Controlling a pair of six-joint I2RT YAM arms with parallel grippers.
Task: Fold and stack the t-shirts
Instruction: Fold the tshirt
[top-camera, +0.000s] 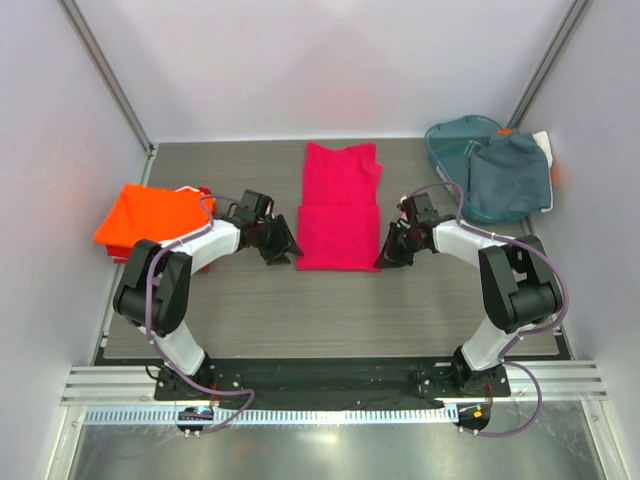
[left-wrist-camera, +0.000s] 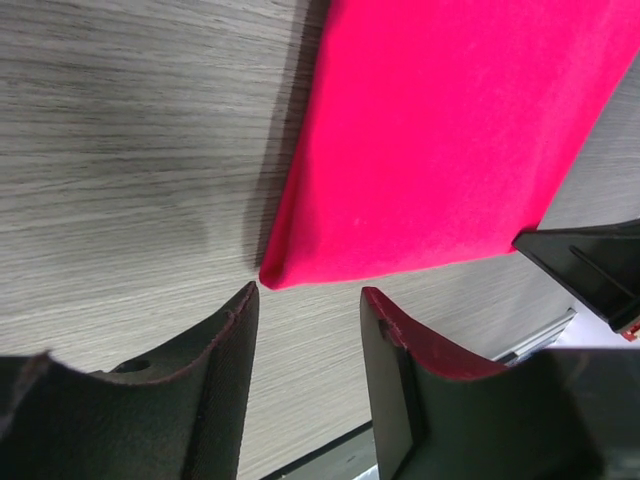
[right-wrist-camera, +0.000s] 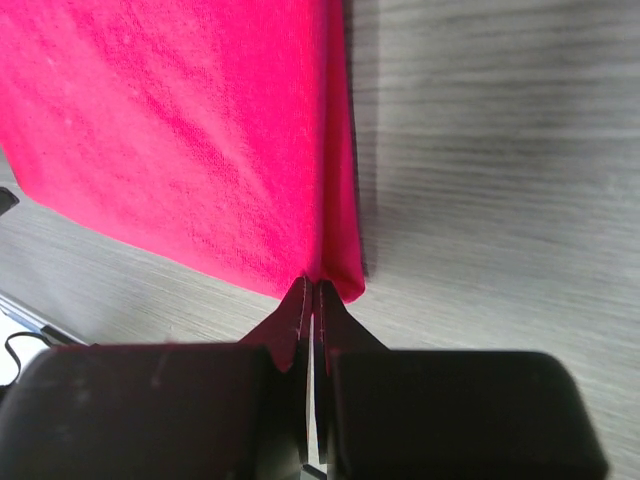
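Centrally, the magenta t-shirt (top-camera: 338, 215) lies folded; the right gripper (right-wrist-camera: 312, 288) is closed, pinching its near right corner, while the left gripper (left-wrist-camera: 305, 292) stands open beside its near left corner.

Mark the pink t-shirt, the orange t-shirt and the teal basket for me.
pink t-shirt (top-camera: 338, 220): top view, middle of the cloth.
orange t-shirt (top-camera: 145, 215): top view, centre of its top face.
teal basket (top-camera: 452, 140): top view, bare part at its left end.
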